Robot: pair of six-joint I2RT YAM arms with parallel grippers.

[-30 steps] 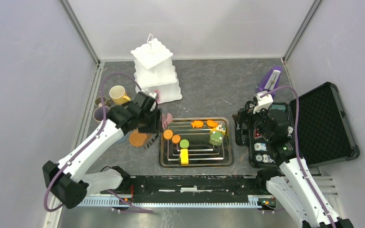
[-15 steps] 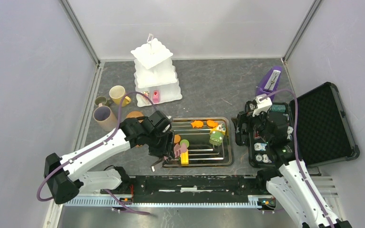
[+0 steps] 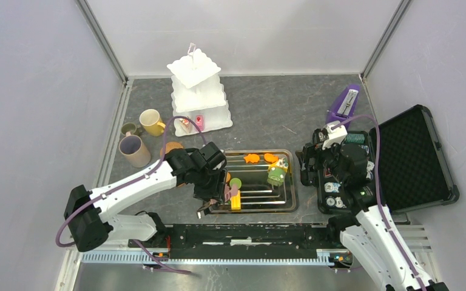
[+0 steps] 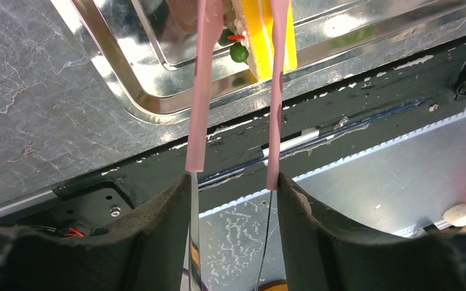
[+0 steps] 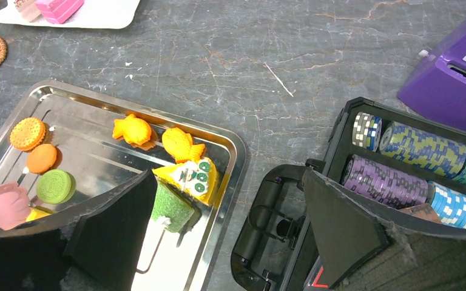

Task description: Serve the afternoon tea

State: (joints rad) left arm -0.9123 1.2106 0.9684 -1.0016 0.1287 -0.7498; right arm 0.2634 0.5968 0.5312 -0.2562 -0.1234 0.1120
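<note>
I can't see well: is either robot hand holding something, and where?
The left gripper holds pink tongs by their metal handle end. The right gripper is open and empty.

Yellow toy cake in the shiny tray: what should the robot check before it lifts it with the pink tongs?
1. Grip: the left gripper is clamped on the pink tongs: ok.
2. Tong arms on both sides of the yellow toy cake: not yet, one arm is over the top of the cake.
3. Tong tips squeezing the cake firmly: cannot tell from these views.
4. Way clear: the right gripper is open, by the right end of the silver metal tray, away from the cake: ok.
5. Free spot on the bottom tier of the white three-tier scalloped stand: ok.
</note>
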